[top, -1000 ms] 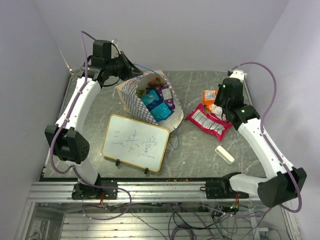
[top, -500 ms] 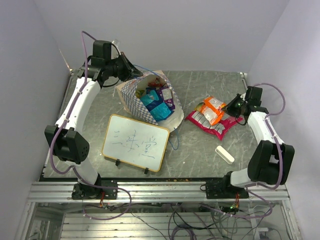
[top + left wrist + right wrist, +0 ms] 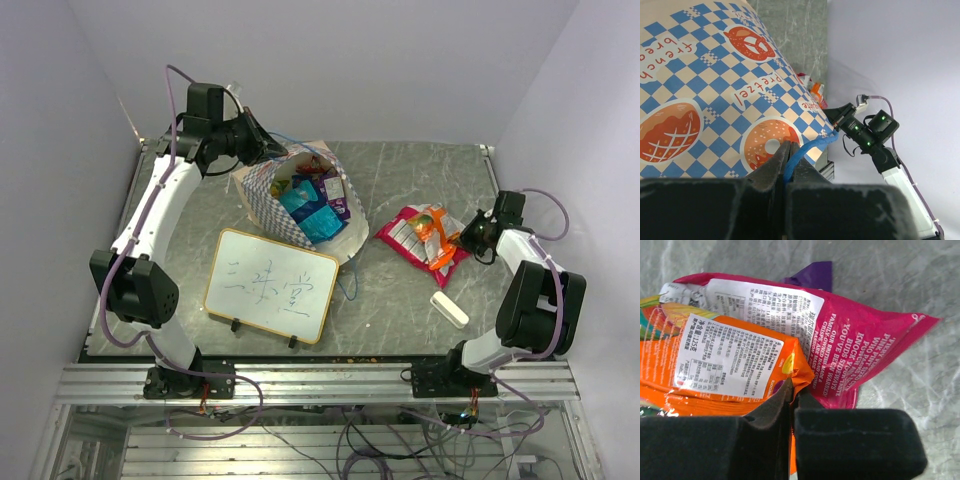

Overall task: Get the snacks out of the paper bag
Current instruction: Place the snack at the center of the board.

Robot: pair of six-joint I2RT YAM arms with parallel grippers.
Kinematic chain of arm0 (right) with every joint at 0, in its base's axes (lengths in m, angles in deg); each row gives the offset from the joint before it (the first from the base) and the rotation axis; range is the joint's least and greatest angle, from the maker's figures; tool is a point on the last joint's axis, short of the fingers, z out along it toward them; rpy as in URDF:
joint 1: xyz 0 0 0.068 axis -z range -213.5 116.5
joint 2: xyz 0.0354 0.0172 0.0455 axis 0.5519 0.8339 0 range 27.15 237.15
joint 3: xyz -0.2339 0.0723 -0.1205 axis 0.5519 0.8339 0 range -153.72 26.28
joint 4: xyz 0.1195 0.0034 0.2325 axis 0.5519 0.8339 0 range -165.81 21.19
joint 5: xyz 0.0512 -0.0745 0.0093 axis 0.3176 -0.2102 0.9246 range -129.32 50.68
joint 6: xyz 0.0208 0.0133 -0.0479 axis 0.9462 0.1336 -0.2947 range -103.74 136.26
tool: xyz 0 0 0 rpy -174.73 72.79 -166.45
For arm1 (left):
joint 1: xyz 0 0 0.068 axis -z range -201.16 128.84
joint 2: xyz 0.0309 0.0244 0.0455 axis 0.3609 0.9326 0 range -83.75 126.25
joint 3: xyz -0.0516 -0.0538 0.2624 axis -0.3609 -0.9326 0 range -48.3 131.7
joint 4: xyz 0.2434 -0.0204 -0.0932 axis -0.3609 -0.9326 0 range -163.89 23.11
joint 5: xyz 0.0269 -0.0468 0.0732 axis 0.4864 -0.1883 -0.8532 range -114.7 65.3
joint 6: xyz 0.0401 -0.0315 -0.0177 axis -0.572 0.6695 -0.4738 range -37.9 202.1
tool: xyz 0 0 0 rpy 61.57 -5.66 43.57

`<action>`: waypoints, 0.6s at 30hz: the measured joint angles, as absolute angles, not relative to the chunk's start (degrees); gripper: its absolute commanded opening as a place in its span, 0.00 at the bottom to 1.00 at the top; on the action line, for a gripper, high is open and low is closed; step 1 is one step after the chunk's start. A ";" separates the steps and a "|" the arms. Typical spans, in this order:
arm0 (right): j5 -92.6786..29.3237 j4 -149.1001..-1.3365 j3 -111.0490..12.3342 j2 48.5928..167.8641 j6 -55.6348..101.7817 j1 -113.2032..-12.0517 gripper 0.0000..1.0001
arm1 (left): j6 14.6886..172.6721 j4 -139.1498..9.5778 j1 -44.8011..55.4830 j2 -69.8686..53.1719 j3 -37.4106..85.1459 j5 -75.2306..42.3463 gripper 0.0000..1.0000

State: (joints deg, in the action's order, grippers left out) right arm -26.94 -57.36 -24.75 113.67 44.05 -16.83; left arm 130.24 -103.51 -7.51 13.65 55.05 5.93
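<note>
While the left gripper [image 3: 787,150] stays clamped on the paper bag's [image 3: 262,200] blue cord [image 3: 807,148], the right gripper [image 3: 792,395], pinched on the orange packet's [image 3: 432,228] corner, has lowered it onto the pink packet [image 3: 405,232]. 2 snacks out; the blue-teal packet [image 3: 305,210] remains bagged. Right arm crowds the desk [image 3: 400,170] edge; bare desk lies between bag and packets.

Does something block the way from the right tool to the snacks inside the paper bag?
Nothing tall does: only the flat pink packet and bare table lie between the right tool and the open mouth of the paper bag. That tool is shut on an orange packet, though.
</note>
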 measured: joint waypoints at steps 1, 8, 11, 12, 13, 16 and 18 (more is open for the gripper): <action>-27.40 -57.71 -24.77 114.17 44.05 -16.62 0.02 | 130.33 -103.49 -7.51 13.65 54.76 6.06 0.07; -32.16 -56.87 -26.56 115.90 42.19 -15.72 0.55 | 130.37 -103.49 -7.51 13.65 54.33 6.65 0.07; -33.03 -55.48 -27.52 114.46 40.95 -15.55 0.71 | 130.37 -103.49 -7.51 13.65 54.33 6.67 0.07; -33.30 -54.82 -27.87 113.43 40.44 -15.55 0.73 | 130.37 -103.49 -7.49 13.65 54.33 6.67 0.07; -33.38 -53.97 -28.40 112.36 40.09 -15.57 0.75 | 130.37 -103.47 -7.44 13.65 54.33 6.67 0.07; -33.71 -52.18 -31.52 109.60 39.29 -16.11 0.79 | 130.37 -103.45 -6.88 13.65 54.33 6.69 0.07; -33.76 -52.15 -34.12 108.07 38.67 -17.49 0.83 | 130.37 -103.25 -6.46 13.65 54.33 6.72 0.07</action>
State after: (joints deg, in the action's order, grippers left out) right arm -33.76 -52.15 -34.12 108.07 38.67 -17.49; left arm 130.37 -103.25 -6.46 13.65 54.33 6.72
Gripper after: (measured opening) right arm 0.776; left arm 0.075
